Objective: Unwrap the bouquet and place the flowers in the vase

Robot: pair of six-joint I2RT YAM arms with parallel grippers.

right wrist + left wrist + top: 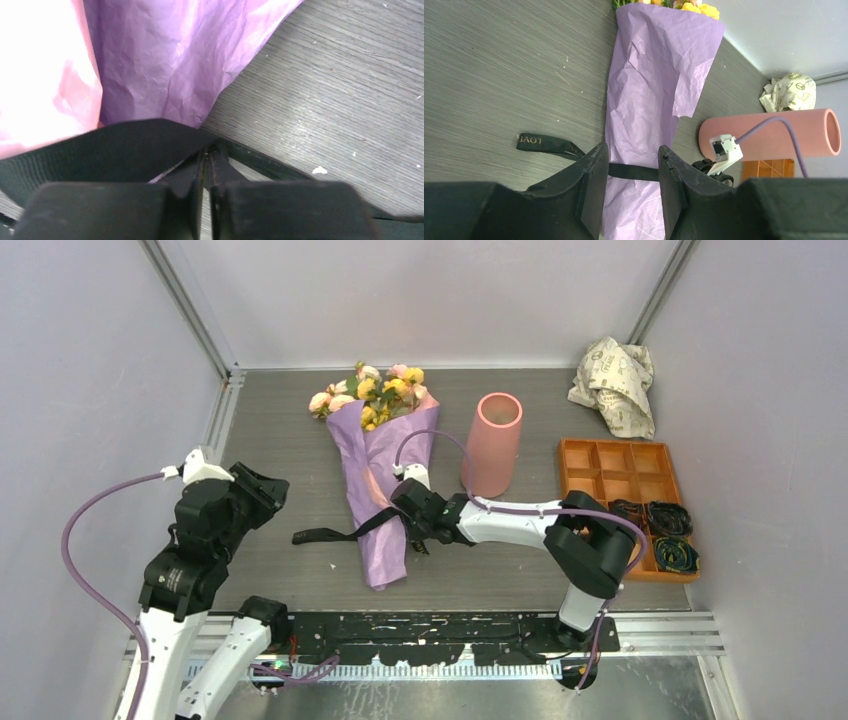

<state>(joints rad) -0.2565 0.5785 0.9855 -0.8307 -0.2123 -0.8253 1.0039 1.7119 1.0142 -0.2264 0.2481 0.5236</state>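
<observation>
Robot lab test cell, we judge: plain wall panels (420, 290) framed by aluminium struts (190, 308), grey tabletop (280, 450), 2 cabled units, left arm (195, 530) and right arm (520, 525), on a black mounting rail (420, 625).

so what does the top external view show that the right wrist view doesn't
Only the top external view: the flowers, the vase standing right of them, the orange tray, the crumpled printed paper, the left gripper open and off to the left, and the black ribbon trailing a loose tail on the table.
Only the right wrist view: a close look at the right gripper, its fingers pressed together on the ribbon.
Both: the lilac paper, the black ribbon and the grey table.
</observation>
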